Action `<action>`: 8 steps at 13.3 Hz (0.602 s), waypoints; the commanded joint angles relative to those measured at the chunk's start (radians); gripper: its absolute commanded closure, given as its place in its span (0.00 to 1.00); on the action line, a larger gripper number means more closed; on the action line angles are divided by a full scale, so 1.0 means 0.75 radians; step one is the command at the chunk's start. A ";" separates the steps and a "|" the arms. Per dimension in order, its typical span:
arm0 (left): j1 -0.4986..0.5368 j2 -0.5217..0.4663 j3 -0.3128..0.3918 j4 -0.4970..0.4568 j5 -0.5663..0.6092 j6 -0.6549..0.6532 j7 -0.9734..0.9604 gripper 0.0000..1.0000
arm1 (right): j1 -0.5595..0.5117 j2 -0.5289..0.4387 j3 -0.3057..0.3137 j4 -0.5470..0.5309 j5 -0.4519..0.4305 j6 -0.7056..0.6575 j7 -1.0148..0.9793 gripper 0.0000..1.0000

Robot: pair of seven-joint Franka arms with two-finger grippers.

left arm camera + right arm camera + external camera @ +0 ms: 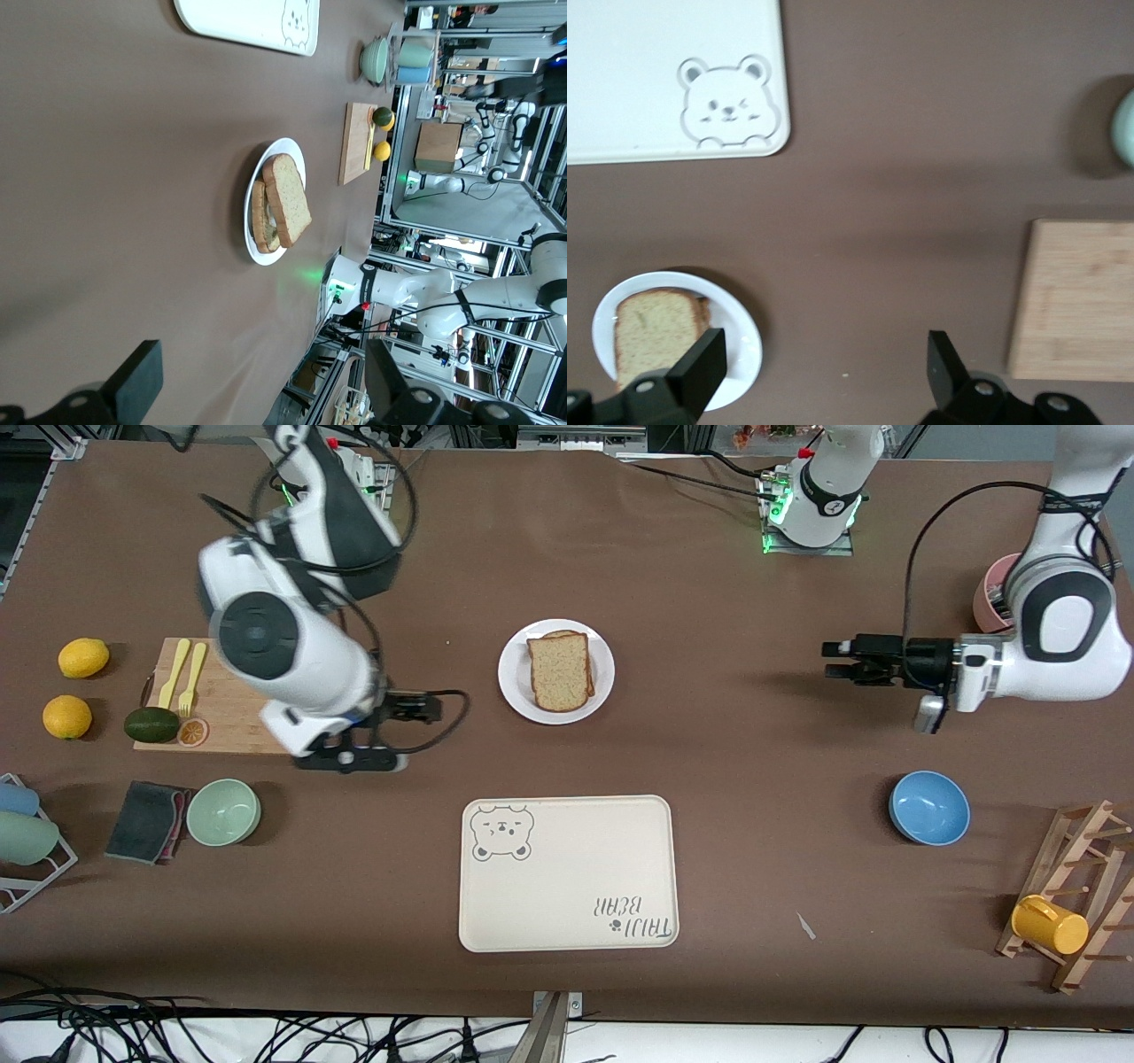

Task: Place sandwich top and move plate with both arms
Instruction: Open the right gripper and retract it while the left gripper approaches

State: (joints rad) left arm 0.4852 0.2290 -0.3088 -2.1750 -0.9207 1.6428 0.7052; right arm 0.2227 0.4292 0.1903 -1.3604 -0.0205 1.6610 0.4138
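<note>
The brown bench (709, 691) is big, flat and dull, so things sit still on it. The two white arms are round and smooth with black cables. The left arm moves over bare bench between the plate and the pink cup (990, 593). Its left gripper (833, 661) points at the plate, fingers (133, 382) wide and holding nothing. I think it is ready to take one edge. The right gripper (425, 708) hangs over the bench beside the wooden board (226, 708), toward the right arm's end. Its fingers (700, 365) are wide and empty too.

The cream tray (567, 872) is a flat rectangle with round corners and a bear drawing. It lies nearer the front camera than the plate, maybe as the place for the plate to go.

The plate (514, 682) is round, white and shiny, in the middle of the bench. The sandwich top (560, 673) is on it, a soft, speckled tan slice with a darker crust. It rests a bit crooked on the slice under it. So the bread part looks done, and the plate is not yet held.
</note>
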 commanded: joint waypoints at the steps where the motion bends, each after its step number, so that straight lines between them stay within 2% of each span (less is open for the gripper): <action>1: 0.002 -0.048 -0.087 -0.053 -0.067 0.078 -0.065 0.00 | -0.143 -0.230 -0.016 -0.229 0.031 0.021 -0.240 0.00; 2: 0.001 -0.031 -0.126 -0.064 -0.106 0.092 -0.065 0.00 | -0.184 -0.304 -0.057 -0.282 0.033 0.021 -0.310 0.00; 5: 0.001 -0.023 -0.265 -0.127 -0.228 0.206 -0.047 0.00 | -0.193 -0.510 -0.218 -0.403 0.031 0.007 -0.388 0.00; 8: 0.001 -0.005 -0.355 -0.211 -0.306 0.331 0.045 0.00 | -0.247 -0.623 -0.282 -0.389 0.038 -0.036 -0.541 0.00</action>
State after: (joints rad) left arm 0.4817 0.2312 -0.5522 -2.2801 -1.0976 1.8459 0.6755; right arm 0.0712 0.0428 -0.0138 -1.6000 -0.0146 1.6371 0.0543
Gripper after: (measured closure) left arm 0.000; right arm 0.000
